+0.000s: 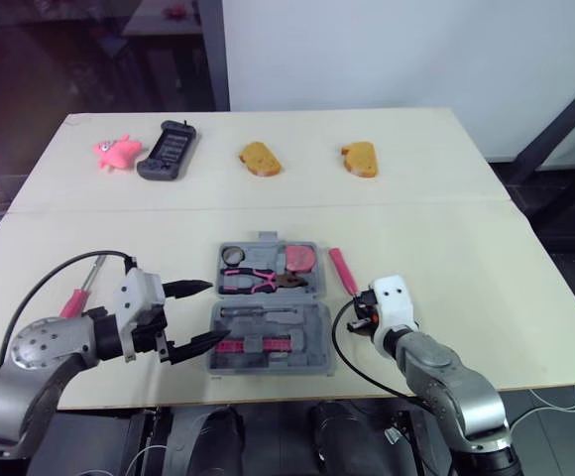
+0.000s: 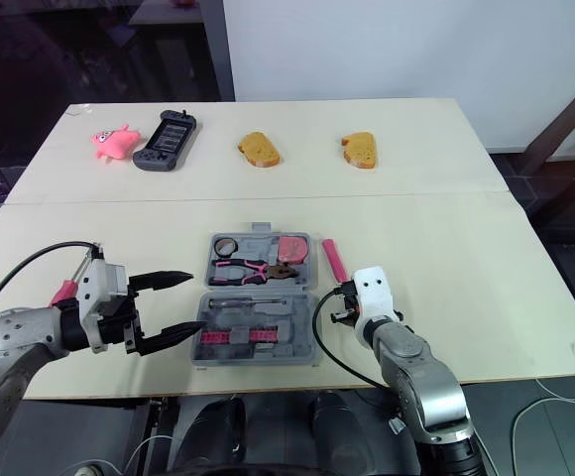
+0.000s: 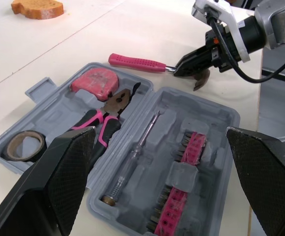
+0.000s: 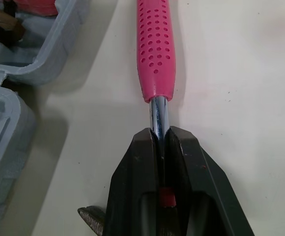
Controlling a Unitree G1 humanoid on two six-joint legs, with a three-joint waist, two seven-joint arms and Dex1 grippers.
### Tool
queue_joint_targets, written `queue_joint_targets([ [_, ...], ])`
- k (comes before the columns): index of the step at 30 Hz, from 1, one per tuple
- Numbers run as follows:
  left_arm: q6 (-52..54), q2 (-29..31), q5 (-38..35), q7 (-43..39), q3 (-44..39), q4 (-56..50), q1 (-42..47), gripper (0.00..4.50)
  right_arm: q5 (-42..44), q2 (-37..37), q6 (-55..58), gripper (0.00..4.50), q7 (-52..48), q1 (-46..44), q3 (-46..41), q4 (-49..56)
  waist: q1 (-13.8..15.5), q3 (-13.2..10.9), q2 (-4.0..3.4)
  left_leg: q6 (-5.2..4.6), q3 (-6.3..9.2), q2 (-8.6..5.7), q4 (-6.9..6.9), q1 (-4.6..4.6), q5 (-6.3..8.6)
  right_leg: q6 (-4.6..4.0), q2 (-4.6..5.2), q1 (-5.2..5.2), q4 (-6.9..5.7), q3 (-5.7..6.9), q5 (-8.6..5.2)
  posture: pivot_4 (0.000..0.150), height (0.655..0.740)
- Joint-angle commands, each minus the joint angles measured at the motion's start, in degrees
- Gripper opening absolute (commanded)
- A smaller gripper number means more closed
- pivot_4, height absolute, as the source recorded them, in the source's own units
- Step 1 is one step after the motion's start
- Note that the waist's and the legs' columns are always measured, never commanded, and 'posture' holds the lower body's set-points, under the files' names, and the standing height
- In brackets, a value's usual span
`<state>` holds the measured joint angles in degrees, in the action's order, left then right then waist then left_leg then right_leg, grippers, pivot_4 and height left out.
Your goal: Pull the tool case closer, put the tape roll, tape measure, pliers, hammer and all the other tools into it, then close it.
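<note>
Right gripper (image 4: pixel 160 137) was clamped on the hammer's (image 1: pixel 342 270) shaft, the hammer lying on the table just beside the open tool case (image 1: pixel 307 327); left gripper (image 1: pixel 216 312) gaped empty. A pink-handled tool (image 1: pixel 75 300) lay outside. Pliers (image 1: pixel 258 280), tape roll (image 1: pixel 234 255) and tape measure (image 1: pixel 300 259) were already packed; closing came last

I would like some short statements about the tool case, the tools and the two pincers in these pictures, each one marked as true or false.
1. The grey plastic tool case lies open on the table. True.
2. The right pincer is shut on the metal shaft of the pink-handled hammer. True.
3. The left pincer holds the pink-handled pliers. False: it is open and empty, and the pliers lie in the case.
4. The brown tape roll lies on the table outside the case. False: it sits in a compartment of the case.
</note>
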<state>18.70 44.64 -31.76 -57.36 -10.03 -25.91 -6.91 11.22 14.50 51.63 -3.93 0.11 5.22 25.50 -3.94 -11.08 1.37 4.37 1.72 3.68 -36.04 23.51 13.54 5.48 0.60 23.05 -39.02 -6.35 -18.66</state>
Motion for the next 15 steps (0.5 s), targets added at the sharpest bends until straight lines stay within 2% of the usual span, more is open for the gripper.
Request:
queue_joint_targets([
  [1,0.2,0.4,-0.8,0.0,-1.2,-1.3,0.3,4.5,-0.3,-0.2,-2.4,0.07,-0.8,-0.7,-1.3,2.6,0.0,0.0,0.0,0.0,0.0,0.0,0.0,0.0,0.0,0.0,0.0,0.0,0.0,0.0,0.0,0.15,0.74],
  [5,1.9,0.0,-2.4,1.1,-2.3,-1.5,0.3,4.5,0.6,2.6,-2.3,0.07,-3.5,-2.9,-3.5,8.4,0.0,0.0,-0.03,0.0,0.0,0.0,0.01,0.0,0.0,0.04,0.0,0.01,0.0,0.0,0.02,0.15,0.74],
  [9,2.6,-0.2,-4.6,1.4,-6.0,0.9,0.7,4.5,8.6,11.9,4.2,0.07,-14.5,-12.3,-6.6,16.9,-0.1,0.0,-0.06,0.0,0.0,0.0,-0.04,0.0,0.0,0.06,0.0,0.0,-0.04,0.0,0.04,0.15,0.74],
  [12,-0.3,-0.6,-4.7,-0.9,-8.4,3.7,0.4,4.5,16.5,19.6,11.3,0.07,-24.7,-20.8,-3.4,18.8,-0.1,0.0,-0.06,0.0,0.02,0.01,0.02,-0.06,0.0,0.07,-0.03,0.0,-0.07,0.04,0.04,0.15,0.74],
  [15,-7.7,-1.5,-2.8,-4.2,-10.7,8.7,0.6,4.5,19.9,26.5,15.9,0.07,-33.8,-31.5,6.1,17.2,0.0,0.0,-0.08,-0.04,0.14,0.03,0.12,-0.06,0.02,0.05,-0.04,-0.02,-0.07,0.17,0.03,0.15,0.74],
])
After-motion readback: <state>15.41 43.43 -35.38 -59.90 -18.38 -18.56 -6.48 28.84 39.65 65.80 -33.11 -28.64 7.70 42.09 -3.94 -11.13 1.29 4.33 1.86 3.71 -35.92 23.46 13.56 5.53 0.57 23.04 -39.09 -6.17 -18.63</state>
